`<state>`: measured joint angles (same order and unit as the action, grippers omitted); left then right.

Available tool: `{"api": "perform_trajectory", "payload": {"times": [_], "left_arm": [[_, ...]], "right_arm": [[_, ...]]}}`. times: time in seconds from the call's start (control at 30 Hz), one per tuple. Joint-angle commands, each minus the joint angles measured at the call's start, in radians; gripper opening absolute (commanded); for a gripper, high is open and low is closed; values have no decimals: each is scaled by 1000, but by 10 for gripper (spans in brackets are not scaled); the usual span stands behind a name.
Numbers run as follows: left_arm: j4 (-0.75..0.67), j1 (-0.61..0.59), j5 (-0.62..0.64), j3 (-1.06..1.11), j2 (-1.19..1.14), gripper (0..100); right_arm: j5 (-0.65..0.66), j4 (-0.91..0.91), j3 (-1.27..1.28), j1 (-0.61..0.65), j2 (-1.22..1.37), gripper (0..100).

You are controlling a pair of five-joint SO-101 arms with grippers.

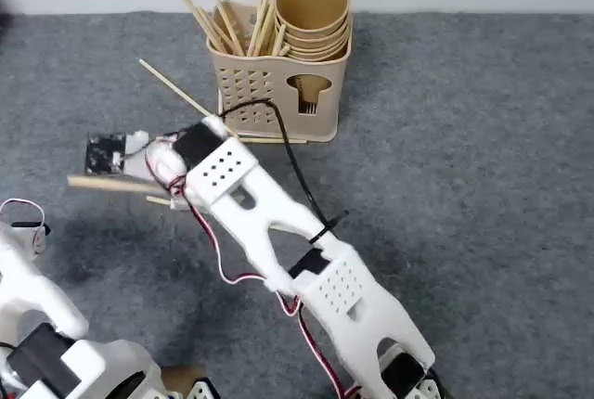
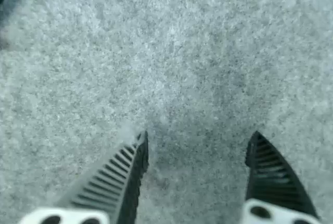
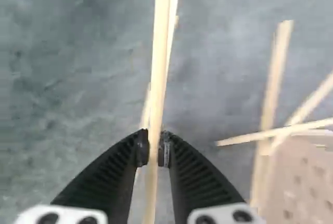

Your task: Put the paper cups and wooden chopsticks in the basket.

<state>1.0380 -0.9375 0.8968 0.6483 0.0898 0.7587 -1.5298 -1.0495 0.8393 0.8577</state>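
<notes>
One chopstick (image 3: 160, 52) was pinched by the right claw (image 3: 153, 152) and could, I think, swivel and miss the basket (image 1: 269, 93); the left claw (image 2: 199, 138) stood spread.

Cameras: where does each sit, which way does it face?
High view: fixed off the arms, looks down on mat and basket of cups and chopsticks; right arm and left arm show.
Left wrist view: on the left wrist, faces mat; open left end effector shows.
Right wrist view: on the right wrist, faces mat beside basket; right end effector shut on a chopstick.
High and right wrist views share the basket.
</notes>
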Motion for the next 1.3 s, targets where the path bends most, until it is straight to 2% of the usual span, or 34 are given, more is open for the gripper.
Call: {"api": "perform_trajectory", "payload": {"times": [0.0, 0.13, 0.33, 0.43, 0.53, 0.67, 0.83, 1.03, 1.27], "left_arm": [[-15, 2, -6, -2, 48, 290], [-15, 2, -6, -2, 48, 290], [-15, 3, -6, -2, 48, 290], [-15, 3, -6, -2, 48, 290], [-15, 3, -6, -2, 48, 290], [-15, 3, -6, -2, 48, 290], [-15, 3, -6, -2, 48, 290], [-15, 3, -6, -2, 48, 290], [-15, 3, -6, -2, 48, 290]], "right_arm": [[-48, 64, -43, -50, -119, 8], [-229, 206, -43, -59, -168, 8], [-482, 575, -43, -59, -189, 8], [-529, 746, -43, -59, -193, 8], [-519, 854, -55, -59, -197, 8], [-496, 857, -127, -59, -219, 8], [-462, 730, -244, -97, -251, 8], [-463, 656, -388, -222, -254, 8], [-474, 641, -414, -321, -197, 9]]}}
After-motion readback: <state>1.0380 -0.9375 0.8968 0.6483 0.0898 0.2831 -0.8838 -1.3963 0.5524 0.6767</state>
